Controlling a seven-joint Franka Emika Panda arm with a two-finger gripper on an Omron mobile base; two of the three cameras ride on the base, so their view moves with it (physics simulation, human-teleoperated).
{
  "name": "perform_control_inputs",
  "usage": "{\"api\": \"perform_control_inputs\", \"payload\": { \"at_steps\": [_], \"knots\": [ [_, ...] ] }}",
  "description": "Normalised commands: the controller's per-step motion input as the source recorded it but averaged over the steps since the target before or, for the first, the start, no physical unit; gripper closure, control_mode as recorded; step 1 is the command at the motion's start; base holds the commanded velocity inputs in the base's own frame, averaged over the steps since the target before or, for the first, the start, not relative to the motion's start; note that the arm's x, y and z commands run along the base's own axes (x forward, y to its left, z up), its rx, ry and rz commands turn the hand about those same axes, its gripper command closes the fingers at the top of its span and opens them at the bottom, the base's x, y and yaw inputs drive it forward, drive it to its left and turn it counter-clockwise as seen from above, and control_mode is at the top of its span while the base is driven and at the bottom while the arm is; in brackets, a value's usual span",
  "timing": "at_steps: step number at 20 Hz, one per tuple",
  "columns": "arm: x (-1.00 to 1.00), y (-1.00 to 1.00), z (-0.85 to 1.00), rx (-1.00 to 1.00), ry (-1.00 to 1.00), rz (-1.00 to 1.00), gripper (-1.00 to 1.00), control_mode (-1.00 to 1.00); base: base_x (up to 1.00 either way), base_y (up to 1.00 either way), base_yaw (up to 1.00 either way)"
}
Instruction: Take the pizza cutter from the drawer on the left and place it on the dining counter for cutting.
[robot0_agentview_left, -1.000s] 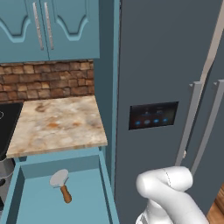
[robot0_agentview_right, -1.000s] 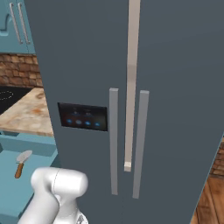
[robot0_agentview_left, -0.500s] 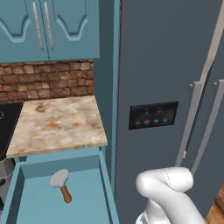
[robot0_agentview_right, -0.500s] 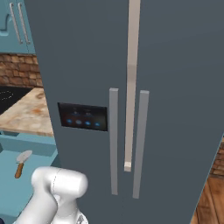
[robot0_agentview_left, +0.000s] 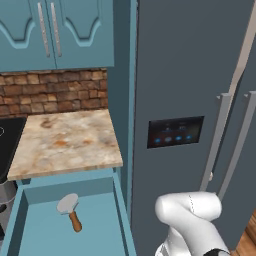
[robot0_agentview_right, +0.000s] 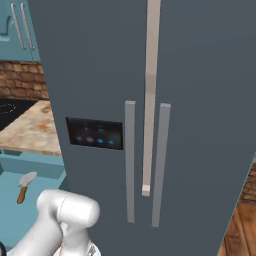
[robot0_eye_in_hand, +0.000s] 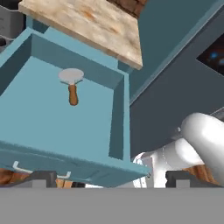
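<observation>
One pizza cutter (robot0_agentview_left: 69, 211) lies alone on the floor of the open drawer (robot0_agentview_left: 35, 235), toward its far wall, grey round blade pointing far and brown wooden handle pointing near. Seen from the hand camera, the drawer's silver bar handle (robot0_eye_in_hand: 39, 172) sits on its near front panel. The gripper (robot0_eye_in_hand: 106, 180) hangs above the drawer's near right corner with its fingers spread wide and nothing between them, well apart from the cutter. Beyond the drawer sits a short marbled counter slab (robot0_agentview_left: 65, 142) under a brick backsplash (robot0_agentview_left: 50, 92), with a tall grey refrigerator (robot0_agentview_left: 195, 85) on the right.
</observation>
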Motion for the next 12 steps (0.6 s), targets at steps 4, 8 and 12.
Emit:
{"api": "perform_control_inputs", "payload": {
  "at_steps": [4, 8, 12],
  "knots": [
    [0.96, -0.14, 0.54, 0.28, 0.0, -0.23, -1.0, -1.0, 0.0, 0.0, 0.0],
    [1.0, -0.08, 0.37, 0.26, 0.0, -0.2, -1.0, -1.0, 0.0, 0.0, 0.0],
    [1.0, 0.0, 0.06, 0.2, 0.05, -0.16, -1.0, -1.0, 0.0, 0.0, 0.0]
  ]
}}
